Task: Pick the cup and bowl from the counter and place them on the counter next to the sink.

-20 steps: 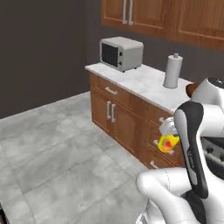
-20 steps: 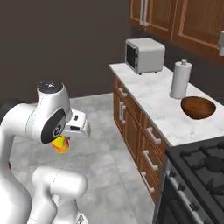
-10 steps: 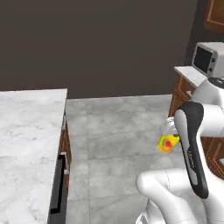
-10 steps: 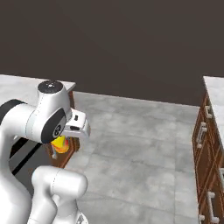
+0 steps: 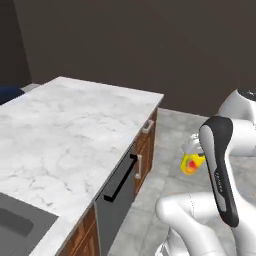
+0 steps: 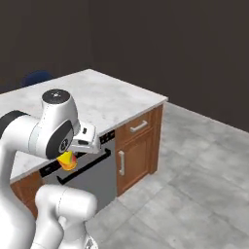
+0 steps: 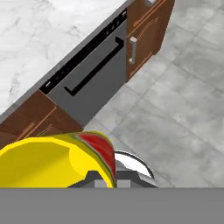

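My gripper (image 5: 192,156) is shut on the cup (image 5: 191,164), a small yellow cup with a red-orange mark. I hold it in the air over the grey tiled floor, close in front of my own arm. In the right base view the cup (image 6: 67,160) hangs under the gripper (image 6: 74,152), beside the counter's front. In the hand view the cup (image 7: 52,159) lies large across the bottom. The white marble counter (image 5: 75,125) stretches to the left, and a corner of the dark sink (image 5: 20,225) shows at its near end. The bowl is out of view.
A dark grey dishwasher front (image 5: 117,192) with a black handle sits under the counter (image 6: 112,95), beside brown cabinet doors (image 6: 133,151). Something blue (image 6: 36,78) stands beyond the counter's far side. Open tiled floor (image 6: 194,185) lies to the right.
The whole picture has shifted as the base turned and drove: the microwave counter is gone and the counter with the sink has come close. The cup stays held in my gripper.
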